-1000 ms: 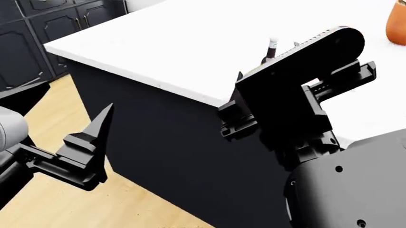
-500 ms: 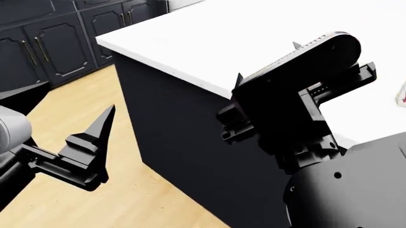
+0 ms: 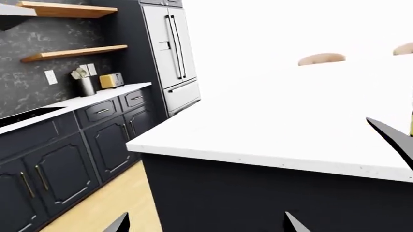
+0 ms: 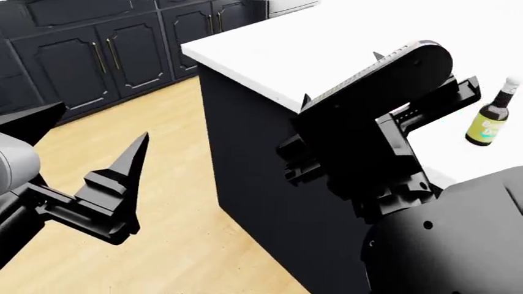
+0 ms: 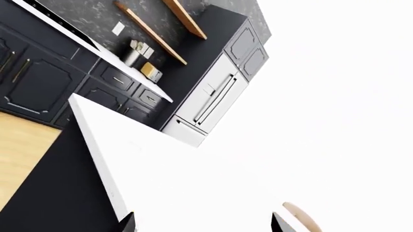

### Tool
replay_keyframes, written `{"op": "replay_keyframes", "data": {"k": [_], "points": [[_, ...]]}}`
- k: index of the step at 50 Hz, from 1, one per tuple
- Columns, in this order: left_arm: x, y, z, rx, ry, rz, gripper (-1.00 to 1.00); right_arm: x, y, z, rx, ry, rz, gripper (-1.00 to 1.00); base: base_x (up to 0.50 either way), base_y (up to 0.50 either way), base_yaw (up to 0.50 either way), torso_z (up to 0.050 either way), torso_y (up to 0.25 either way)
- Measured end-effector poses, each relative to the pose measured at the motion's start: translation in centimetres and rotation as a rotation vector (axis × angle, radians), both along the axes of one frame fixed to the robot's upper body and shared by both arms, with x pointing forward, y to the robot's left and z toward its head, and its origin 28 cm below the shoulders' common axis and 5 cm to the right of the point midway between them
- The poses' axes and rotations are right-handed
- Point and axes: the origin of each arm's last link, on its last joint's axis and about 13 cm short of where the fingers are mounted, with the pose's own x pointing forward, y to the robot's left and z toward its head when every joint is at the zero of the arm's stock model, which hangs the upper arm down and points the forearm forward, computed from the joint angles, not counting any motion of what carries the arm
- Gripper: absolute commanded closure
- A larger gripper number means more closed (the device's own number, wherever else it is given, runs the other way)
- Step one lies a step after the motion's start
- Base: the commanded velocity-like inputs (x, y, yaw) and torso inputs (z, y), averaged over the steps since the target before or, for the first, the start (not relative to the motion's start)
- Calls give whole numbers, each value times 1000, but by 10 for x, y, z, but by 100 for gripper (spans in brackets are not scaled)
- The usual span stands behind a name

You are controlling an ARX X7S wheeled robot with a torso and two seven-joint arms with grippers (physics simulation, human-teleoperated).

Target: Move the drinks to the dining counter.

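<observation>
Only 1 of the 3 drinks shows at this moment: the small dark bottle point(image 4: 490, 116) with the yellow-green label stands upright on the white counter point(image 4: 327, 43), near the head view's right edge and just beyond the right arm. That counter has a plain flat black front, so it looks like the dining counter itself; if so, this bottle may already be where it belongs, though I cannot be sure from these pictures. The wine bottle and the grape carton are nowhere in view, so at least 2 drinks seem left to find and carry.

Neither arm holds anything. The left gripper point(image 4: 86, 147) is held above counter height over the wooden floor point(image 4: 155, 184), well apart from the counter, its 2 pointed fingers spread wide with nothing between them. The right gripper point(image 5: 200, 223) is raised beside the counter's edge; from the head view its back hides the fingers, but its wrist view shows 2 dark tips set well apart with only the white top between, so it is spread and empty too.

Dark panelled cabinets point(image 4: 106, 55) line the far wall. My judgement: the task is early to midway, with the robot between pickups.
</observation>
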Motion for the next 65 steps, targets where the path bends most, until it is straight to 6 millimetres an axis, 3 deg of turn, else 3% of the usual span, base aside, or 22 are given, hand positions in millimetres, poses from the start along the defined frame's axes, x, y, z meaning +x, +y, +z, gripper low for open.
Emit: {"op": "replay_keyframes", "data": {"k": [65], "points": [[0,-1,1,9,1,-5,-100,-1,-1,-2,-19,-3,-2,-100,-59,-95,500,0,0]]}}
